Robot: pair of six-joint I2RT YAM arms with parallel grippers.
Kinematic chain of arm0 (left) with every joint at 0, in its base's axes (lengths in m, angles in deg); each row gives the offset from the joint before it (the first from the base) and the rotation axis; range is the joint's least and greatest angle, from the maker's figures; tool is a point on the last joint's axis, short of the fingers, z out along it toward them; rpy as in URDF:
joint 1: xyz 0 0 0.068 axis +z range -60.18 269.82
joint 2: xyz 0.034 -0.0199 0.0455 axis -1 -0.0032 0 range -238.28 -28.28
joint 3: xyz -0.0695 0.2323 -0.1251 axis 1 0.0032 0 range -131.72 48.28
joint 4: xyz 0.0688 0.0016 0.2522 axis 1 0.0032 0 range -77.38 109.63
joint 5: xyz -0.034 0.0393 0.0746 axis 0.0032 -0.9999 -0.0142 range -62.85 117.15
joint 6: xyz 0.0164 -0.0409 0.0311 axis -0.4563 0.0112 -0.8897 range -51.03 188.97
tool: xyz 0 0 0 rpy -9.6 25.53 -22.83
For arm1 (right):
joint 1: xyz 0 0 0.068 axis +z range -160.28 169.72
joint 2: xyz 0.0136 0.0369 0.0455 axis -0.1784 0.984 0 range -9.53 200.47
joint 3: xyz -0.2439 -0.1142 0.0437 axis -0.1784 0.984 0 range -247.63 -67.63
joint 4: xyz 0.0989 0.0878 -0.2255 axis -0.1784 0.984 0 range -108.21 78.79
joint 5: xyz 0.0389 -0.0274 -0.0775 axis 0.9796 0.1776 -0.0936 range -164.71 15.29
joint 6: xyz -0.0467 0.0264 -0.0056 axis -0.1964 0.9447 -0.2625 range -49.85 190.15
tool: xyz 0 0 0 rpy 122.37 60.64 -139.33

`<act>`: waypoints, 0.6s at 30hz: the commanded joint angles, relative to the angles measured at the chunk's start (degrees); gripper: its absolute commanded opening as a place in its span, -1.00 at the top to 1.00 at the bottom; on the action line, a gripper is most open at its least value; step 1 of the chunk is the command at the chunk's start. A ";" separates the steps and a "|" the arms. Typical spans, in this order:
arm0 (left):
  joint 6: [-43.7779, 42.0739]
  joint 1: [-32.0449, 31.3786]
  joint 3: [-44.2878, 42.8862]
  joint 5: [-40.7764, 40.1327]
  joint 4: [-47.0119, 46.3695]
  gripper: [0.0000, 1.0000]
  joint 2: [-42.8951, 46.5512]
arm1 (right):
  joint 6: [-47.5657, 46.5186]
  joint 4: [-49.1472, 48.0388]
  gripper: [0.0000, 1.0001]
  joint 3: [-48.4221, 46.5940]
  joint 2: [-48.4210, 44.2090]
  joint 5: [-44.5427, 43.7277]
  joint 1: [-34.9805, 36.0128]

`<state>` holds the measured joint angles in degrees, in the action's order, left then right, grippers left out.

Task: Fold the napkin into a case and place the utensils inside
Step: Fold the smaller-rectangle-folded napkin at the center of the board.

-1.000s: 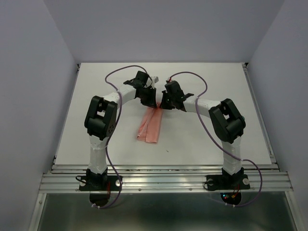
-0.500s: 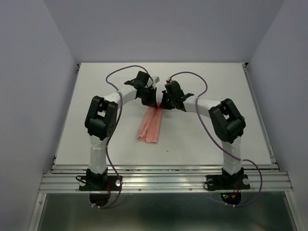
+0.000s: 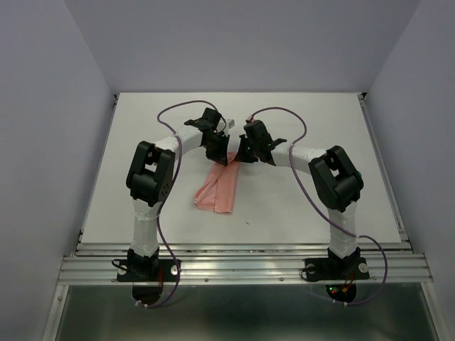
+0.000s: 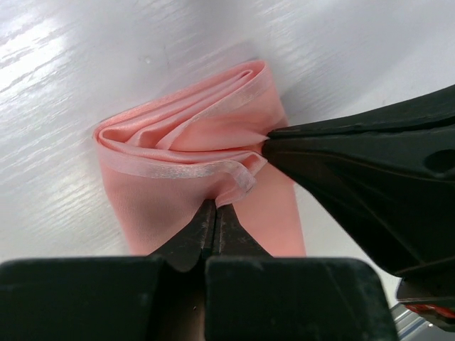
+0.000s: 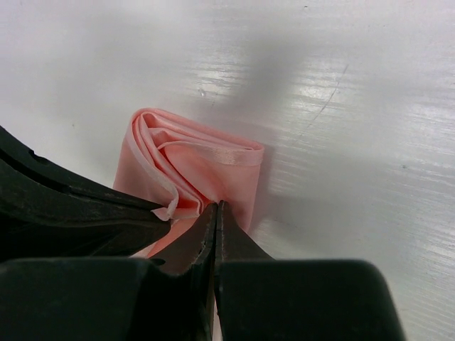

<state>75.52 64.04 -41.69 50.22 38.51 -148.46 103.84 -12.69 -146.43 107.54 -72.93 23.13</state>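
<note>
A robotics lab cell: bare pale-grey walls (image 3: 43, 142) box in a plain white desk (image 3: 284, 206), and white-and-black robot arms (image 3: 146, 227) are bolted to a ribbed aluminium rail (image 3: 242, 268).

Napkin (image 4: 192, 149) plain salmon-pink, paler sheer hem band; fingers (image 4: 206, 227) black; table (image 3: 298, 206) white; cables (image 3: 167, 114) purple.

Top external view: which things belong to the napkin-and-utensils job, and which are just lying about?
Job: napkin, pinched at its far end by the left gripper and the right gripper, both shut; no utensils visible.
Just there: purple cables; metal rail along the near edge of the table.
</note>
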 commanded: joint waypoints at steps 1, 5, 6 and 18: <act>-3.20 -0.32 -1.87 -3.38 4.78 1.00 0.30 | 1.20 -3.14 0.99 0.23 -3.70 -0.81 -0.27; -3.65 -0.50 -2.22 -4.17 5.84 1.00 0.21 | 1.64 -3.76 0.99 0.32 -4.05 -0.55 -0.27; -3.65 -0.67 -2.31 -4.35 5.93 1.00 0.12 | 1.73 -3.85 0.99 0.41 -4.14 -0.38 -0.27; -1.63 -3.13 -6.97 -9.01 9.00 1.00 -3.39 | 1.38 -4.90 0.99 0.93 -5.02 2.26 -0.27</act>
<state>73.70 61.72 -45.69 43.51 44.68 -151.02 105.09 -14.05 -145.52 106.23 -71.86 23.13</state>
